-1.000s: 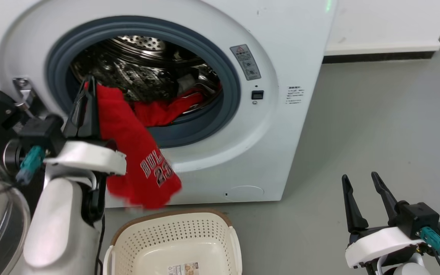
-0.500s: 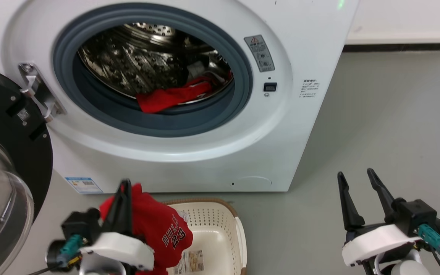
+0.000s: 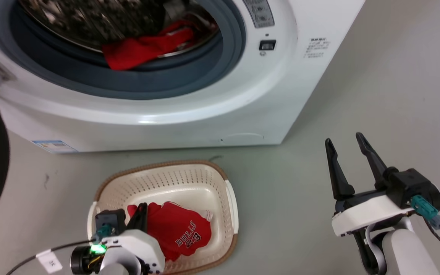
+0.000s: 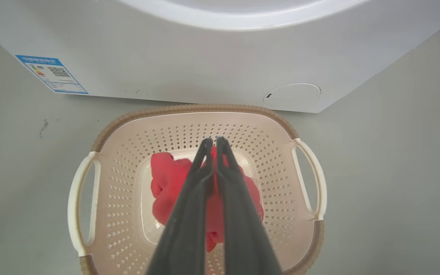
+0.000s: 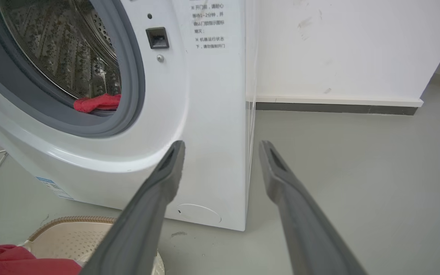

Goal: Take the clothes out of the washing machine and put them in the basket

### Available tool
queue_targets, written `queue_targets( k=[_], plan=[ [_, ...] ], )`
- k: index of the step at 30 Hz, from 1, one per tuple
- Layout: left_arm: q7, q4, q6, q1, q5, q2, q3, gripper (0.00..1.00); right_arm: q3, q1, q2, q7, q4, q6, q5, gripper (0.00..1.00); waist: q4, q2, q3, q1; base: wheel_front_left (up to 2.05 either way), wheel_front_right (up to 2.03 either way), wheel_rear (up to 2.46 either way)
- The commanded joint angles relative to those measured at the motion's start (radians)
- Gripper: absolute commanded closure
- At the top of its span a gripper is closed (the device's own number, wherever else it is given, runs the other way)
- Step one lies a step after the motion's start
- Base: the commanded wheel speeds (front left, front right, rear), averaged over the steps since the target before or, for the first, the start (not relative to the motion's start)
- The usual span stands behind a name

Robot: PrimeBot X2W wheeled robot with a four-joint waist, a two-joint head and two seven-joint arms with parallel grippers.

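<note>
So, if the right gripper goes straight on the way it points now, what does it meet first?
Probably the washing machine: the right gripper aims at its front panel, near the right corner, with nothing between. Depth is unclear, so it might miss.

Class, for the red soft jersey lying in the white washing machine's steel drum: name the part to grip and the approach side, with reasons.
Grip the red jersey by its bunched near end, draped onto the grey rubber gasket. Come from the front through the open port; that end probably lies closest.
</note>
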Motion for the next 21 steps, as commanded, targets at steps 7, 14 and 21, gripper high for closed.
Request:
queue_targets(
  k=[7, 14, 21],
  plan=[
    [-0.021, 0.254, -0.014, -0.188, -0.006, -0.011, 0.001, 1.0, 0.023, -0.07, 0.0, -0.016, -0.006, -0.001, 0.002, 0.0, -0.05, 0.0, 0.181, -0.0001, 0.0, 0.0, 0.0],
    [-0.025, 0.411, 0.009, -0.304, -0.061, -0.006, 0.074, 1.0, 0.039, -0.103, 0.001, -0.026, 0.001, -0.001, 0.013, 0.0, -0.084, 0.0, 0.286, -0.0001, 0.0, 0.0, 0.0],
    [-0.024, 0.477, 0.025, -0.336, -0.07, 0.012, 0.102, 0.98, 0.057, -0.125, 0.001, -0.036, 0.011, -0.001, 0.015, 0.0, -0.104, 0.0, 0.324, -0.0001, 0.0, 0.0, 0.0]
  ],
)
